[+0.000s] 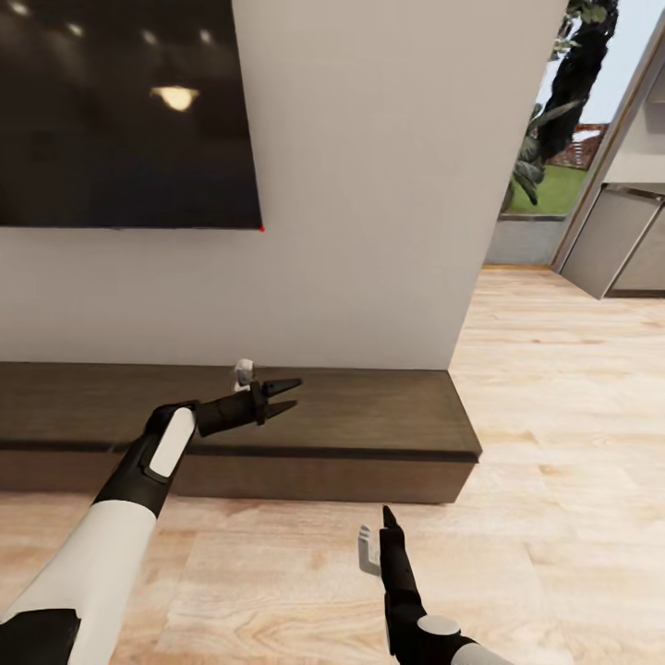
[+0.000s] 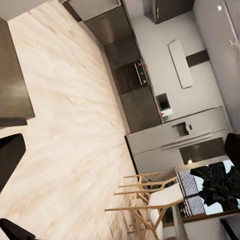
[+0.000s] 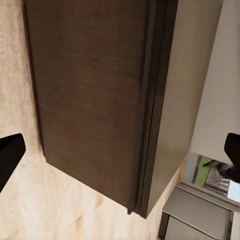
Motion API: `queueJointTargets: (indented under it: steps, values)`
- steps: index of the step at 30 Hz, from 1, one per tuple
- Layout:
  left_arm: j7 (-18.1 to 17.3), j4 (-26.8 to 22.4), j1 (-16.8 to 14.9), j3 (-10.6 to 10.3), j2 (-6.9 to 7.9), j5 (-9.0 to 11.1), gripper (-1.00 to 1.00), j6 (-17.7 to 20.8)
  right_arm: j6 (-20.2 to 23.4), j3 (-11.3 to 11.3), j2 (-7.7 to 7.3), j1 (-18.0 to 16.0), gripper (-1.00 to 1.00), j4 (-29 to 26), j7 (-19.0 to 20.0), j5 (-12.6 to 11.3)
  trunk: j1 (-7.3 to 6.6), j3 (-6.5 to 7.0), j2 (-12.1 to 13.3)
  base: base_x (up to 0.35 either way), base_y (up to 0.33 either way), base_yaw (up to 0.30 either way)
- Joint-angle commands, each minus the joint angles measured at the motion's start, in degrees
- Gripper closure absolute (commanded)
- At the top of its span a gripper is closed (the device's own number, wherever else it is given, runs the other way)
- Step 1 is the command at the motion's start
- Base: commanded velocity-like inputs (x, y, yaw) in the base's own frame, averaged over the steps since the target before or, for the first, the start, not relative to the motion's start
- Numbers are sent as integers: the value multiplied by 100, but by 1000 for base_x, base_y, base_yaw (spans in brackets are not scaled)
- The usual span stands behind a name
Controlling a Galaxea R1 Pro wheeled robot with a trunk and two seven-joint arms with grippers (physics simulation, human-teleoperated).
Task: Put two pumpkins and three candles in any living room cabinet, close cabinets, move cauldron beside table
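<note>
Left gripper (image 1: 288, 394): jaws are being held slightly parted, nothing gripped, nothing touched. It is being shown at centre frame in the head view, above the top of the cabinet (image 1: 369, 416), fingers pointing right. The left arm is being extended up from the lower left, wrist turned sideways.

Right gripper (image 1: 379, 536): fingers are being held apart, nothing between them. It is being shown at lower centre, over the wood floor (image 1: 554, 480), just in front of the cabinet's closed front, fingers pointing up-frame toward it.

In the right wrist view the cabinet (image 3: 90, 100) is being framed between the dark fingertips (image 3: 10, 155), its end corner near the floor. A black screen (image 1: 120, 111) is being shown upper left on the wall.
</note>
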Motion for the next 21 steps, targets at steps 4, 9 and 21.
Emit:
queueJointTargets:
  steps: [4,9,21]
  values:
    - [-35,-2,-4,5,-31,-18,-100,18,40,-7,-3,-8,-100,2,-18,40,2,-5,-2,320,0,0]
    - [-33,1,-4,5,-30,-18,-100,18,-72,-22,-2,-8,-100,1,-12,34,2,-5,-2,337,0,0]
    - [-28,13,-4,5,-34,-18,-100,18,-122,-25,-3,-7,-100,17,-14,37,2,-5,-2,337,0,0]
